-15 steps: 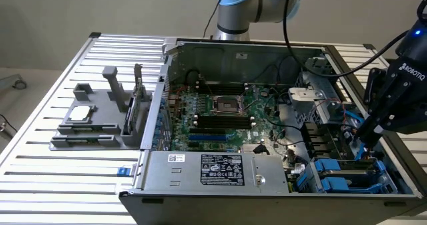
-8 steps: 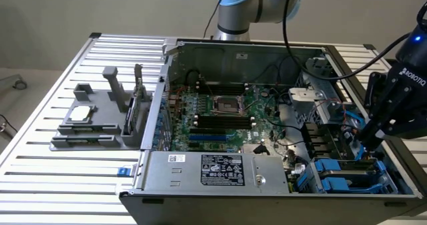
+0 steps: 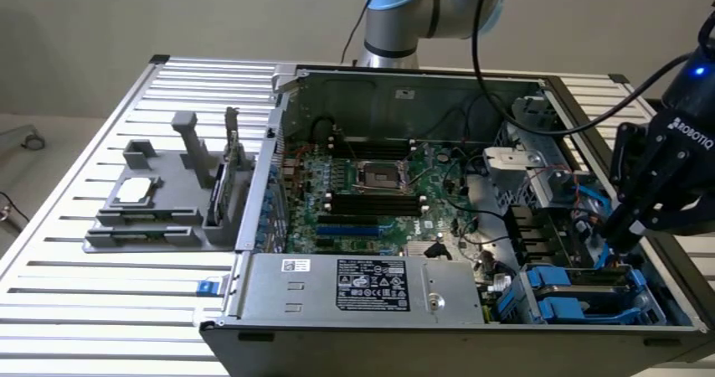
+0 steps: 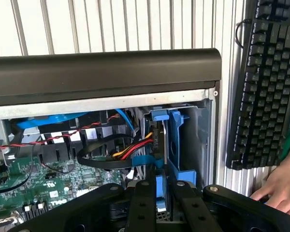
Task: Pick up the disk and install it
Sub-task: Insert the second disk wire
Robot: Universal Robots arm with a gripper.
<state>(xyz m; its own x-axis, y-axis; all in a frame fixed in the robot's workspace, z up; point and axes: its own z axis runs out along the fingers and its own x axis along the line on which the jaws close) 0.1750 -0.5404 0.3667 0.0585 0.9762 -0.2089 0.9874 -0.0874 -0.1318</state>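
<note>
Black pincer (image 3: 621, 236) reaches down into the case's drive bay, holding nothing.

My end effector (image 3: 628, 236) is matt black, with hard plastic-looking links. The disk (image 4: 160, 191) in the bay below shows bright blue plastic, smooth and slightly glossy. The computer case (image 3: 335, 331) is dull grey sheet metal, its edge trimmed in satin black. The bench (image 3: 100, 297) is ribbed, pale brushed metal. The keyboard (image 4: 266, 82) is matt black plastic.
</note>
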